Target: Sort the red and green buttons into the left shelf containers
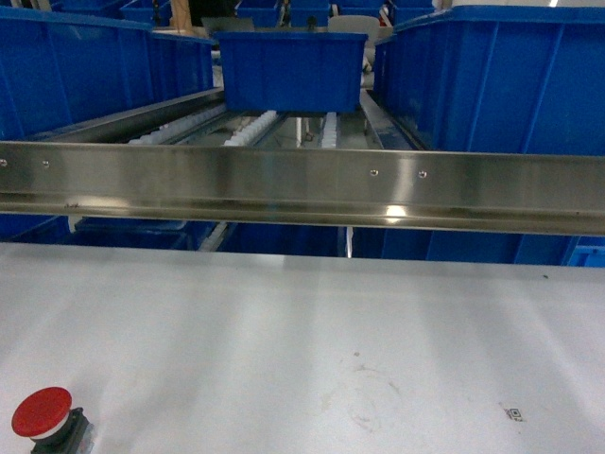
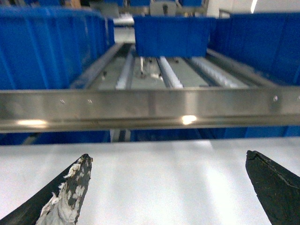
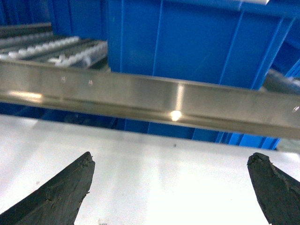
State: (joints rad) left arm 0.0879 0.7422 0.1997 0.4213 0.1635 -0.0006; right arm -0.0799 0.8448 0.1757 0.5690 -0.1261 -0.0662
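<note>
The red button, a round red mushroom cap on a dark body, stands at the near left corner of the white table in the head view. The green button is out of view. A large blue left shelf container sits behind the steel rail on the left, and it also shows in the left wrist view as a blue container. My left gripper is open over bare table, with nothing between its fingers. My right gripper is also open and empty. Neither gripper shows in the head view.
A steel rail runs across the front of the shelf, above the table's far edge. Behind it lie roller tracks, a blue bin in the middle lane and another large blue bin on the right.
</note>
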